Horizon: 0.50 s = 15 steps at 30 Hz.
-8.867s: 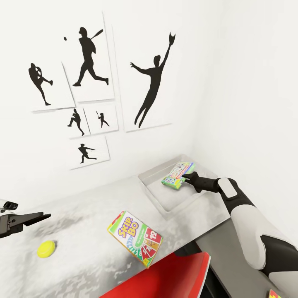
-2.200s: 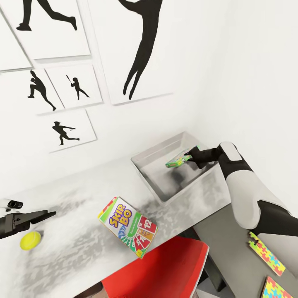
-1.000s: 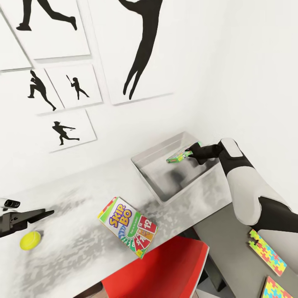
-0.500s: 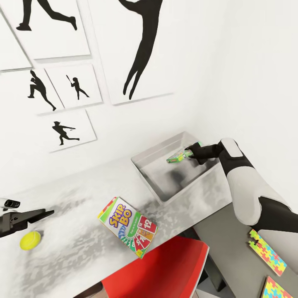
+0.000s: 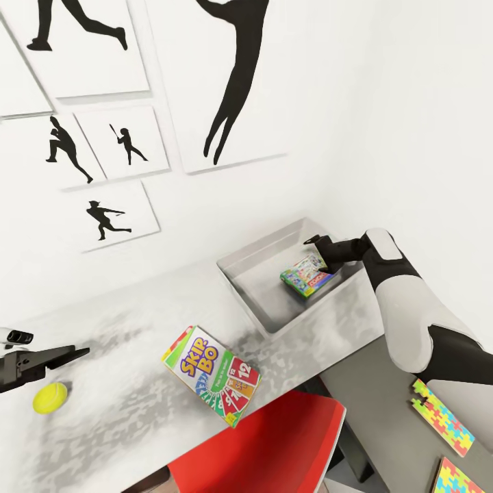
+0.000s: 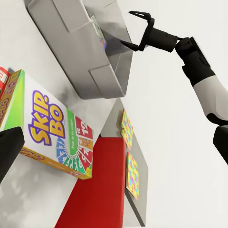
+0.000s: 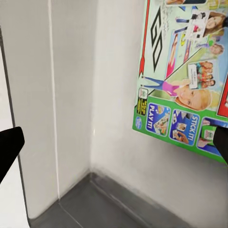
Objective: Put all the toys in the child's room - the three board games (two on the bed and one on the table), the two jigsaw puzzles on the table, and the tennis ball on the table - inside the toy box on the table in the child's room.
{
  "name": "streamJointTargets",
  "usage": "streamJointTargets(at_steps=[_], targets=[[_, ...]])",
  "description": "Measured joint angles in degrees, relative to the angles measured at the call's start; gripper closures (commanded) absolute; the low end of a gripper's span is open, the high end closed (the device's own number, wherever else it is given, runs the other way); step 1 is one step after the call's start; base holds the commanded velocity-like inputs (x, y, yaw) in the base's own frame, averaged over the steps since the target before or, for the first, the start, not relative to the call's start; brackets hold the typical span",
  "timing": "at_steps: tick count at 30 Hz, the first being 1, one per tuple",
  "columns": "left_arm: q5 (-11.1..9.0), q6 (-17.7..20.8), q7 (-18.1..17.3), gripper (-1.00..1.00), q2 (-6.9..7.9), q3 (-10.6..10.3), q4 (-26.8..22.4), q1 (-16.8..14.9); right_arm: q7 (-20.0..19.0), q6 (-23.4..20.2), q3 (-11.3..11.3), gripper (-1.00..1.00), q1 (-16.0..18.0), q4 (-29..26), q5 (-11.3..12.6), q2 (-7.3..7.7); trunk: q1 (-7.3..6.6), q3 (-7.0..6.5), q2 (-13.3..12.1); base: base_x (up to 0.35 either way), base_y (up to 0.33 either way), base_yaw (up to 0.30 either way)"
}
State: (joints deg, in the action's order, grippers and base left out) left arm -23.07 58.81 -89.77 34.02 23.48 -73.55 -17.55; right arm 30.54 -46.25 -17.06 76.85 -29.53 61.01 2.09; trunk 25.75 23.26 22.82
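Right claw [image 6: 135, 29] agape above toy box [image 6: 76, 52]

The toy box [image 5: 257, 291] is rendered as pale grey, smooth, faintly translucent plastic. The small game box [image 5: 307, 275] inside it and the Skip-Bo box [image 5: 213, 383] are shown as glossy printed cardboard. The table [image 5: 130, 404] top is given a mottled matt grey finish. The tennis ball [image 5: 50, 398] appears felted and dull. The chair seat [image 5: 267, 452] is seen as smooth red plastic.
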Motion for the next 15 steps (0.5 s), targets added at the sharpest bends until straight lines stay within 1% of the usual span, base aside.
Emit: streamJointTargets(at_steps=[11,15], targets=[[0.01,-0.01,0.00,-1.00,0.05,0.00,0.00,0.00,-0.21,-0.64,-0.01,-1.00,0.08,-0.77,0.12,0.07,0.00,0.00,0.00,0.000,0.000,0.000],[0.01,0.00,0.00,-1.00,0.06,0.06,0.00,0.00,-0.75,-1.19,0.01,-1.00,0.07,-2.72,0.19,0.05,0.00,0.00,0.00,0.000,0.000,0.000]])
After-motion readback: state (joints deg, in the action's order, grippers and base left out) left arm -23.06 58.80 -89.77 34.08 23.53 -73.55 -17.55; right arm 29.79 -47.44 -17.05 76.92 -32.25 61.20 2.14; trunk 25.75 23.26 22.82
